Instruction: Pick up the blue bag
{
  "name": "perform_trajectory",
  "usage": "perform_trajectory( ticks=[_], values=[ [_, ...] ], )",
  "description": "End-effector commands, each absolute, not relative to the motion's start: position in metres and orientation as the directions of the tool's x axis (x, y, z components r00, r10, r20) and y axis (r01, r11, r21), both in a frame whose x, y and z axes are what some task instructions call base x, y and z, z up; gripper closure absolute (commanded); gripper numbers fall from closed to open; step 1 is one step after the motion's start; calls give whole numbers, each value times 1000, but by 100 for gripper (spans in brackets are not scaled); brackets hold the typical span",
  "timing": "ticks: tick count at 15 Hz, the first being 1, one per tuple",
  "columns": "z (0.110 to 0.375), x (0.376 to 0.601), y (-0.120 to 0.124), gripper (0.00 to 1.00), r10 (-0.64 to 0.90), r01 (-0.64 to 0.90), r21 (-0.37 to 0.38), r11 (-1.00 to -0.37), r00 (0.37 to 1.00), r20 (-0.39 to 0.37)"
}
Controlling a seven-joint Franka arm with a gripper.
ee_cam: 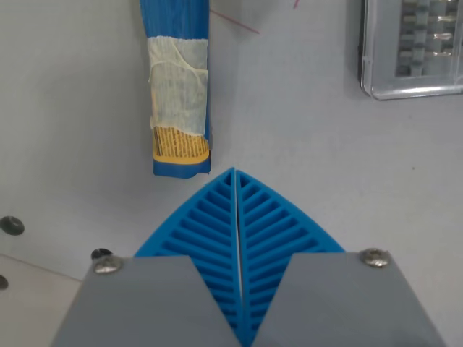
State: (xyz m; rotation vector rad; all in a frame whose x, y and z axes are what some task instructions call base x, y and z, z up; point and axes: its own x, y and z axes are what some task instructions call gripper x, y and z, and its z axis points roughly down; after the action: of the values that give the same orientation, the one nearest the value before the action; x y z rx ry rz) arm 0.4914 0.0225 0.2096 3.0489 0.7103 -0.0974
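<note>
Pale grey worktop [304,144] fills the wrist view, matte and smooth, with a couple of thin red pen lines [235,23] scratched near its far edge. Down at the near left edge, dark round screw heads [11,225] sit in the surface beside a lighter panel.

My gripper [234,173] comes in from below: two blue ribbed plastic fingers [206,224] on grey mounts, pressed flat together, tips meeting in a single point with nothing between them.

The long, narrow blue bag [177,87] lies just beyond that point and slightly to the wrist view's left, running lengthways away from me toward the far edge. Its near end sits close to my fingertips, not touching. A whitish mesh band [178,90] wraps its middle, and below that is a yellow label [179,147] with fine dark print, too small for me to read.

In the far right corner rests a clear plastic case [412,47], its contents blurred grey bars, well apart from the bag.
</note>
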Motion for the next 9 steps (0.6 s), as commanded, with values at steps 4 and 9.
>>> perform_trajectory(
  ticks=[4,9],
  values=[
    [226,479,22,100,457,457,37,-889,889,-8],
    [235,478,23,100,457,457,37,-889,889,-8]
  ],
)
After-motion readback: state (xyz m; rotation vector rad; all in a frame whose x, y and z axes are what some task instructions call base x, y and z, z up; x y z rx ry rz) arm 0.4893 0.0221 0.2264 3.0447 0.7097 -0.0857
